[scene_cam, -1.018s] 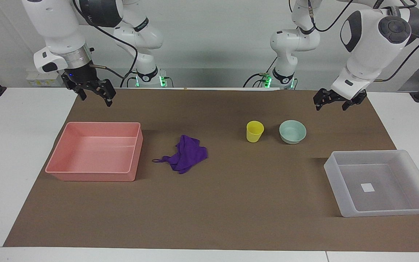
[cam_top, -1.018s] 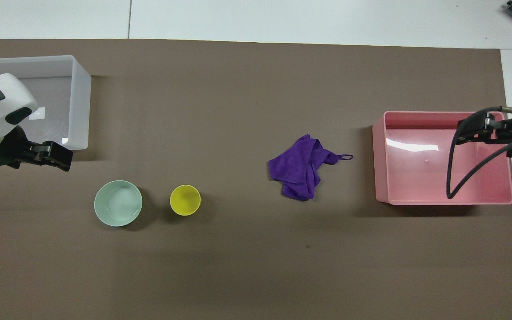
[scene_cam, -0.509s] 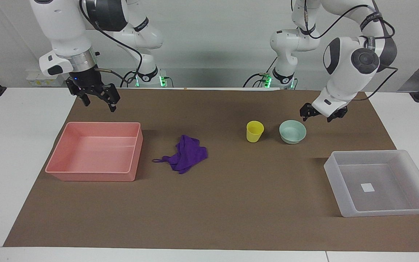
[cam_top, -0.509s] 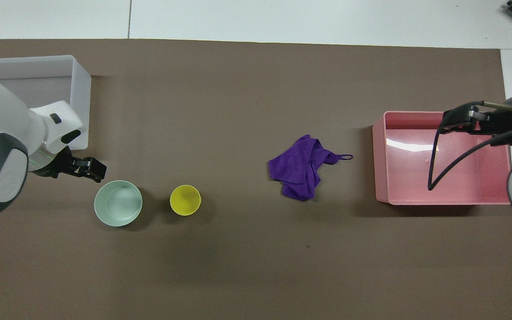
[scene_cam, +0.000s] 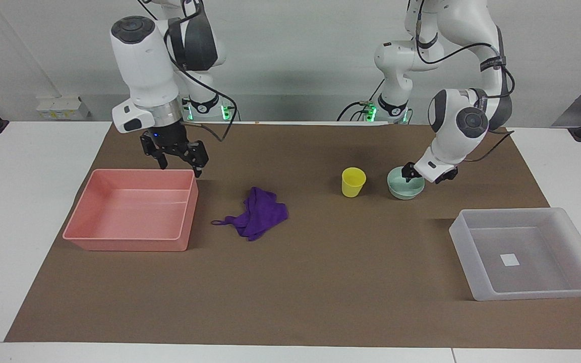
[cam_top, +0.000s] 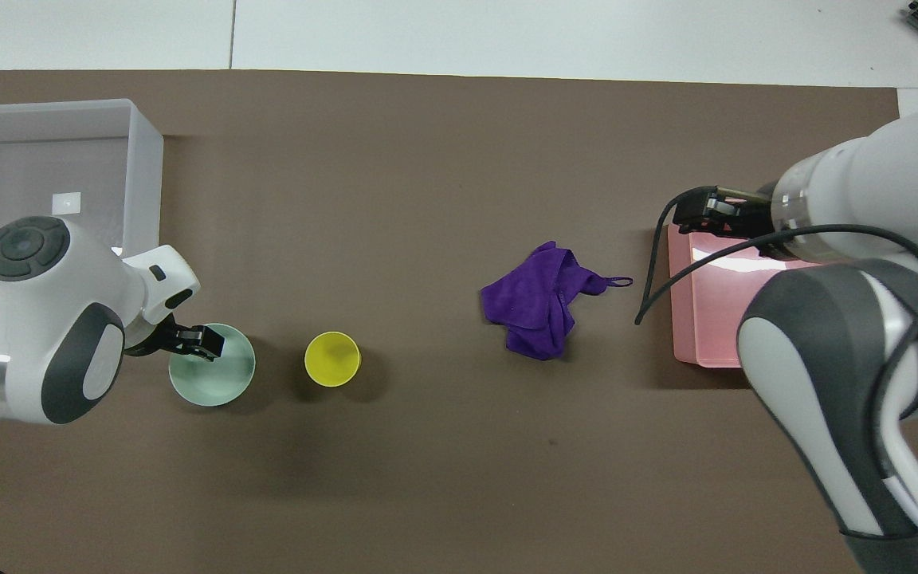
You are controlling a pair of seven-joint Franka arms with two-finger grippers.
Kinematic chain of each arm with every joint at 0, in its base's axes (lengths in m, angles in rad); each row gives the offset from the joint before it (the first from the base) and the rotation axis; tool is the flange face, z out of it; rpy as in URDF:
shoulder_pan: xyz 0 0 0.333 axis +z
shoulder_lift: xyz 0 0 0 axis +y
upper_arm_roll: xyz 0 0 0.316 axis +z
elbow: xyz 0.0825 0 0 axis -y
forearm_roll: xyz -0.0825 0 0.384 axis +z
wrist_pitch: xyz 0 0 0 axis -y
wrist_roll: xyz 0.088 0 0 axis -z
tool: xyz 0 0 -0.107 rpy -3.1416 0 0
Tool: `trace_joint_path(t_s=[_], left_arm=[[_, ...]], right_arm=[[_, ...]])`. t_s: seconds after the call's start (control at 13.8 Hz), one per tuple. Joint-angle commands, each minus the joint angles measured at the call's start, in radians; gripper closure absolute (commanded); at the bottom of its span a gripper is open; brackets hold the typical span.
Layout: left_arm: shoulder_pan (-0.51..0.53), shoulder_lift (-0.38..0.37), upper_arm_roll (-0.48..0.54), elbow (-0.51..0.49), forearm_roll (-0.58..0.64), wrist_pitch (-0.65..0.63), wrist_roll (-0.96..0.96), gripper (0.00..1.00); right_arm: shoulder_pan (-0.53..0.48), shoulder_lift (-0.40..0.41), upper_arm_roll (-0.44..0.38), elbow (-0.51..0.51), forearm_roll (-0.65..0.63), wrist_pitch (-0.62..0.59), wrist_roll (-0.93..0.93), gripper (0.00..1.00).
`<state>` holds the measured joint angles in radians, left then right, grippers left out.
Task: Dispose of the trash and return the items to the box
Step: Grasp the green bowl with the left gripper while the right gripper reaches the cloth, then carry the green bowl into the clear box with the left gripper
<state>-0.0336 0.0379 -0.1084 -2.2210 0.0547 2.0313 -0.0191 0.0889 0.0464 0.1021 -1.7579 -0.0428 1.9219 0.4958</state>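
Box (scene_cam: 563, 292) holds 1 white label (scene_cam: 510, 259) (pink tray (scene_cam: 129, 244) bare inside).

In the overhead view, the right arm (cam_top: 849, 319) covers most of the pink tray (cam_top: 694, 319), and the box (cam_top: 140, 183) is cut off at the picture's edge. The left gripper (scene_cam: 424, 175) hides part of the bowl (scene_cam: 401, 190) rim; whether they touch cannot be told.

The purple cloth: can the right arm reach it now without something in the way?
Probably yes. The right pincer hangs open over the corner of the pink tray, and only bare mat lies between it and the purple cloth.
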Motion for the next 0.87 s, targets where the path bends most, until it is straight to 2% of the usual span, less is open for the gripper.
trace_joint_path(t_s=[0.0,0.07,0.22,0.29,0.58,0.8], left_arm=[[0.012,0.019,0.004,-0.038,0.002,0.038,0.010,0.07],[0.011,0.025,0.004,-0.036,0.002,0.038,0.008,0.51],[0.011,0.045,0.004,-0.035,0.002,0.040,0.008,0.86],[0.009,0.049,0.004,-0.032,0.002,0.040,0.008,1.00],[0.004,0.048,0.004,-0.013,0.004,0.023,0.010,1.00],[-0.003,0.037,0.004,0.068,0.004,-0.069,0.011,1.00]], right_arm=[[0.041,0.019,0.004,-0.044,0.008,0.074,0.061,0.00],[0.058,0.035,0.004,-0.055,0.008,0.081,0.072,0.00],[0.084,0.049,0.004,-0.102,0.008,0.144,0.075,0.00],[0.098,0.050,0.004,-0.129,0.008,0.181,0.075,0.00],[0.156,0.073,0.004,-0.218,0.008,0.282,0.099,0.00],[0.202,0.144,0.004,-0.236,0.006,0.388,0.109,0.00]])
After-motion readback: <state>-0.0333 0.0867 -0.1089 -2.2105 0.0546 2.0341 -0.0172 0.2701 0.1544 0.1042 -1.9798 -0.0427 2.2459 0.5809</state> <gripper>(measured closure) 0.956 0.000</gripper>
